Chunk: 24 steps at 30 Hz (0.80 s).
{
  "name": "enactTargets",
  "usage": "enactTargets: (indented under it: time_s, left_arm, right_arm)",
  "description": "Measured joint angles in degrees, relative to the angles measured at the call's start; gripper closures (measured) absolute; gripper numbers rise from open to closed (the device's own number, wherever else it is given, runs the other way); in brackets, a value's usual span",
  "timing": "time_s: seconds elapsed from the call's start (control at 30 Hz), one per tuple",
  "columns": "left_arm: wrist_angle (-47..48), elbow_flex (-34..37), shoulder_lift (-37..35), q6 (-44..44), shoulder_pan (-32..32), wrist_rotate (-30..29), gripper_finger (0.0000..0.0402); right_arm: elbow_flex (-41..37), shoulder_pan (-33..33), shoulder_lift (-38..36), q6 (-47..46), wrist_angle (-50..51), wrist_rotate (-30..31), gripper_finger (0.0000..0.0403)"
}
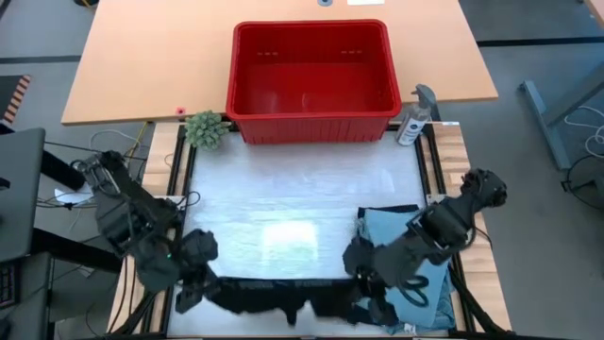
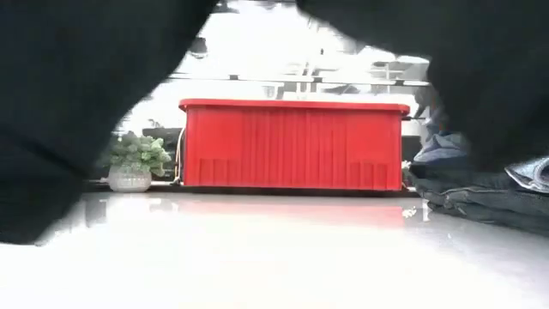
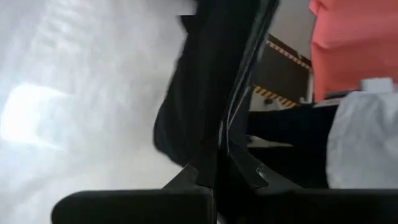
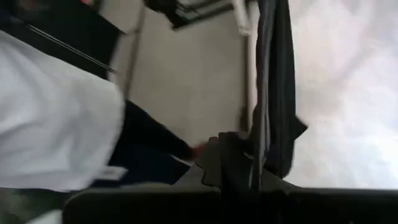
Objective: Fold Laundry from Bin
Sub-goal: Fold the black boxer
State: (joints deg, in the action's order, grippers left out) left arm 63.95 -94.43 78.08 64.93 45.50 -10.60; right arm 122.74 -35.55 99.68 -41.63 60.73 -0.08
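Both grippers, left point(image 1: 193, 283) and right point(image 1: 363, 283), are clenched on the dark trousers point(image 1: 283, 295), stretched along the near table edge. The bin point(image 1: 311, 121) stands empty at the far side. Step in hand: spreading; next, lay the garment flat before folding.

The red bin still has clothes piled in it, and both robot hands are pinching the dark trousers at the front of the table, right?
Not quite. The high view shows the red bin empty, its bare floor visible. The rest holds: the left gripper and right gripper are both shut on the dark trousers stretched along the table's front edge.
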Motion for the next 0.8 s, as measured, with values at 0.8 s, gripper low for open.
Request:
enactTargets:
  time_s: [0.8]
  left_arm:
    - [18.63,10.34,-4.90,0.81,1.16,-9.27,0.0401]
  right_arm:
    - [-25.50,20.61,0.94,21.94,-0.10,-13.06,0.0387]
